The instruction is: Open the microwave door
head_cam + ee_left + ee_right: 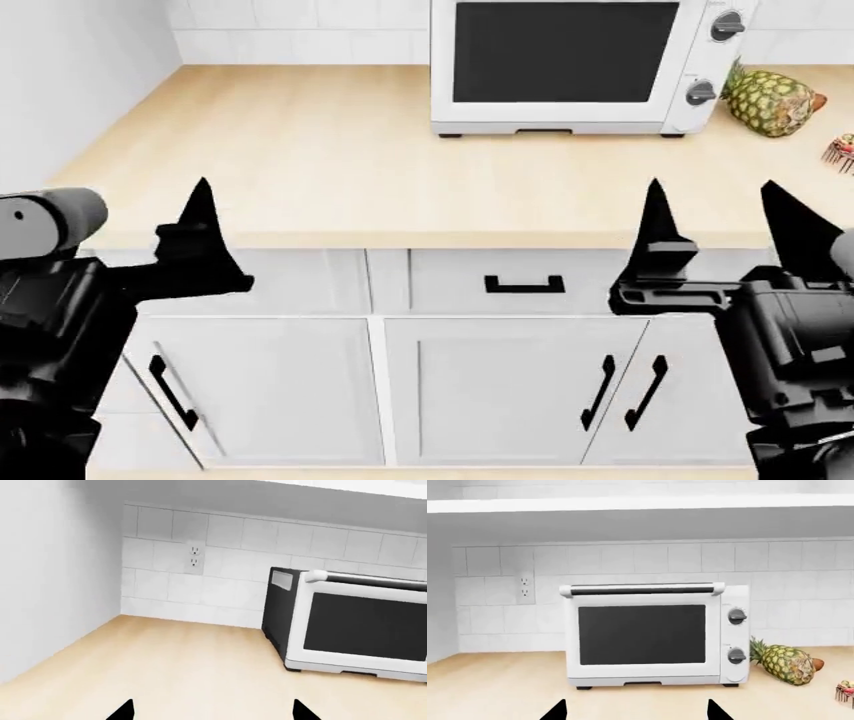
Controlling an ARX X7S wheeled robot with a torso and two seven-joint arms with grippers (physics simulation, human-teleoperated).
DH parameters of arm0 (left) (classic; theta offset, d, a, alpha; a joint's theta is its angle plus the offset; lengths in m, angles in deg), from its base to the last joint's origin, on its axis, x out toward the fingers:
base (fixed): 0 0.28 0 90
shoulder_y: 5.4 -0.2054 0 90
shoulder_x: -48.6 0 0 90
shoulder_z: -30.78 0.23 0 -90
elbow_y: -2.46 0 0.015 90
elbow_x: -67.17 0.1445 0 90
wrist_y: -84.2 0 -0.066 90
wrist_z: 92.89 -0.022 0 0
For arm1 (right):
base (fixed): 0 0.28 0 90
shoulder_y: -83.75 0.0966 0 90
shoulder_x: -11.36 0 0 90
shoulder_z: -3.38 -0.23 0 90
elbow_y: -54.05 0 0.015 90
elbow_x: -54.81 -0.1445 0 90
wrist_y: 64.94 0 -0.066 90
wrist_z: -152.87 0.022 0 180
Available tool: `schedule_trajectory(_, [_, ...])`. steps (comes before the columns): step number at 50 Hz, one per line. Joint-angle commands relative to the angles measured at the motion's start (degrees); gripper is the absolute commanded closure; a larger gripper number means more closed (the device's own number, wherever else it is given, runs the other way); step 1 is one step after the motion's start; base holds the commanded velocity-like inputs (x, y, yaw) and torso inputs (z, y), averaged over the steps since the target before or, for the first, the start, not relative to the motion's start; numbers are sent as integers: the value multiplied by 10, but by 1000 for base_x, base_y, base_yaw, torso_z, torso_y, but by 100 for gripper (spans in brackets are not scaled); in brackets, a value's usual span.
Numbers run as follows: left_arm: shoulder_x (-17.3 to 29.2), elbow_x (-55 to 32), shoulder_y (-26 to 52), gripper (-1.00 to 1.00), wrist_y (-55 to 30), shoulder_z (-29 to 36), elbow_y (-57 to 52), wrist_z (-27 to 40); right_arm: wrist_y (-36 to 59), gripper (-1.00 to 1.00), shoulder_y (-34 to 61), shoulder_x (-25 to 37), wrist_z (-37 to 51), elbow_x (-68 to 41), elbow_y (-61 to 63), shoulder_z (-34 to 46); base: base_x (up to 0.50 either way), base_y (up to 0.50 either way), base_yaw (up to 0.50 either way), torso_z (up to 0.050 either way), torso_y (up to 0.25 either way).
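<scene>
The microwave [574,65] stands at the back of the wooden counter [307,170]. Its white-framed door with black glass [640,635] is closed, and a black bar handle [640,589] with white ends runs along the door's top edge. Two grey knobs [736,616] sit to the right of the door. My right gripper [636,711] is open and empty, facing the door from the counter's front edge [714,200]. My left gripper [213,711] is open and empty too, well left of the microwave, and sees the door [363,627] at an angle. One left finger [200,215] shows in the head view.
A pineapple [771,103] lies right of the microwave, and a small red object [841,150] sits at the right edge. A white wall [53,580] closes the counter's left end. An upper cabinet [640,502] hangs overhead. Drawers and cupboard doors [523,285] sit below the counter.
</scene>
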Motion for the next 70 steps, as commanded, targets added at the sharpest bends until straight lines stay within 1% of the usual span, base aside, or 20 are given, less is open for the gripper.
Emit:
schedule_trajectory(1, [194,-428,149,-100,-4,-36,11,277,49,-100,154,196,267,-390,55,-52,0,0,0,50,23])
schedule_trajectory(6, [275,-501,218,-100,52,18,16,335,31,-100,245,271,325,-487,42,-24,0,108,0,26,4])
schedule_trajectory(9, [307,-530,256,-100,79,47,19,355,20,-100,273,298,336,-522,33,-20,31,424,0,0,0])
schedule_trajectory(14, [338,-560,289,-100,113,58,24,377,11,-100,305,311,344,-543,27,-7,58,500,0,0,0])
schedule_trajectory(20, [360,-567,308,-100,122,67,31,384,19,-100,357,306,355,-545,19,44,61,500,0,0,0])
schedule_trajectory(27, [374,-570,327,-100,128,81,33,383,24,-100,397,315,380,-554,15,76,60,500,0,0,0])
schedule_trajectory(34, [379,-574,305,-100,125,49,23,381,22,-100,416,316,391,-564,12,88,59,500,0,0,0])
schedule_trajectory(41, [389,-576,315,-100,129,57,25,380,29,-100,432,322,395,-568,8,101,60,500,0,0,0])
schedule_trajectory(46, [398,-579,321,-100,134,38,28,377,24,-100,434,325,397,-576,2,100,60,500,0,0,0])
schedule_trajectory(51, [393,-572,311,-100,129,32,31,372,25,-100,446,323,397,-582,0,111,58,500,0,0,0])
schedule_trajectory(53, [395,-572,313,-100,130,34,33,371,27,-100,455,323,399,-584,0,118,59,500,0,0,0])
schedule_trajectory(55, [406,-576,331,-100,135,37,42,364,28,-100,461,322,400,-585,0,122,61,500,0,0,0])
schedule_trajectory(61, [416,-575,360,-100,145,65,50,358,36,-100,486,321,408,-590,-3,143,61,500,0,0,0])
schedule_trajectory(65, [436,-593,375,-100,152,55,57,353,37,-100,489,321,409,-591,-2,146,59,500,0,0,0])
schedule_trajectory(70, [427,-597,357,-100,149,33,61,349,36,-100,502,326,411,-599,-3,149,60,500,0,0,0])
